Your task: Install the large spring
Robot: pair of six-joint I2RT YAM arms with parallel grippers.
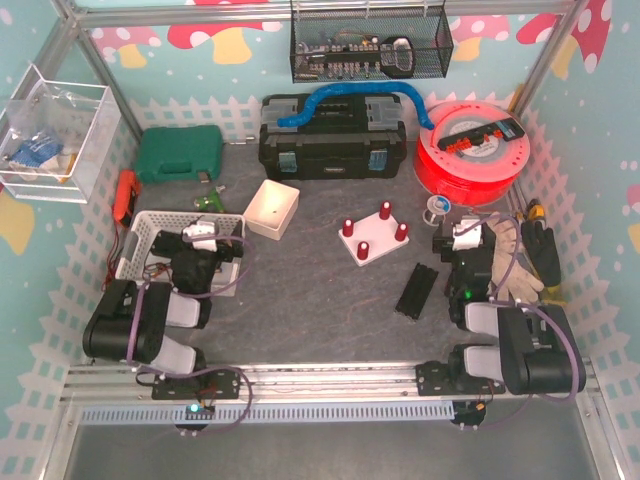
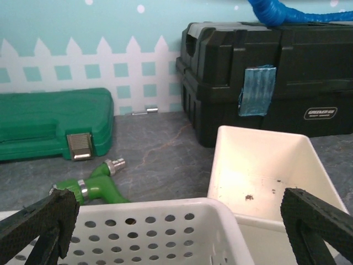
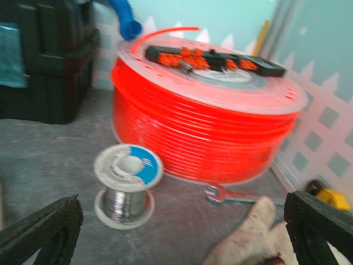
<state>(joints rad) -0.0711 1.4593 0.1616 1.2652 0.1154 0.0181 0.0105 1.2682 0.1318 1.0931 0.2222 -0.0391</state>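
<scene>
- Two black two-finger claws, left gripper [image 2: 176, 232] and right gripper [image 3: 182, 232], spread wide, grasping nothing, parked lower frame.
- White four-peg red-capped fixture plate [image 1: 373, 240] at centre; large spring not discernible.
- Locating spring required before any reach.

My left gripper [image 1: 200, 237] sits over the perforated basket [image 1: 150, 228], with the open box [image 1: 271, 208] to its right. The post block [image 1: 372, 238] lies mid-table; behind it stands the toolbox [image 1: 332, 138]. My right gripper [image 1: 462, 238] sits before the filament spool [image 1: 472, 152], the wire reel [image 1: 437, 207] between them.
</scene>
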